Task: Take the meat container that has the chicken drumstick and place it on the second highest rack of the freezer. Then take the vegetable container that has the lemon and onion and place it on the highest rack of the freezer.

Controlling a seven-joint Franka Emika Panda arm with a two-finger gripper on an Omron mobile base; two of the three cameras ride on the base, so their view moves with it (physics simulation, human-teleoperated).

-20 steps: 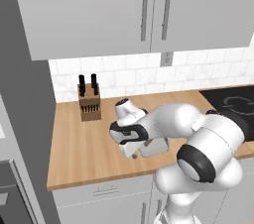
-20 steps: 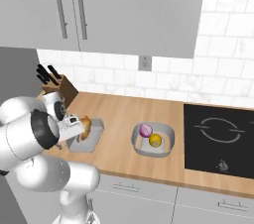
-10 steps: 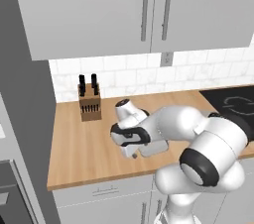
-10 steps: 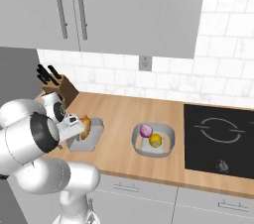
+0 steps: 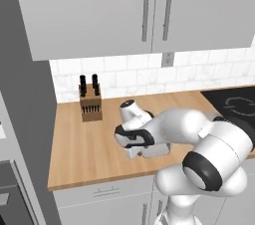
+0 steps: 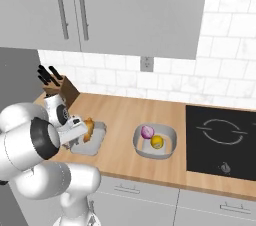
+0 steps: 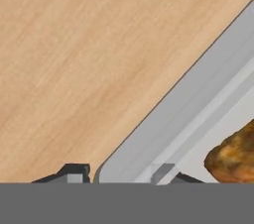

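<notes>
While the small shallow grey rectangular meat container [image 6: 91, 139] sits on the wooden counter [image 6: 125, 115], a golden-brown chicken drumstick [image 6: 88, 129] lies inside it. The two-finger gripper [image 7: 120, 173] straddles the container's rim, one dark fingertip [image 7: 73, 172] outside and one inside, jaws partly closed; a firm grip cannot be told. Right of the container stands a wide grey oval dish [image 6: 155, 141] with a yellow lemon [image 6: 157, 141] and purple onion [image 6: 147, 132]; behind and left of the meat container, a wooden knife block [image 6: 61, 89].

The wooden counter [image 6: 125, 115] bears the meat container [image 6: 95, 142], vegetable container [image 6: 167, 145] and knife block [image 6: 62, 90].
</notes>
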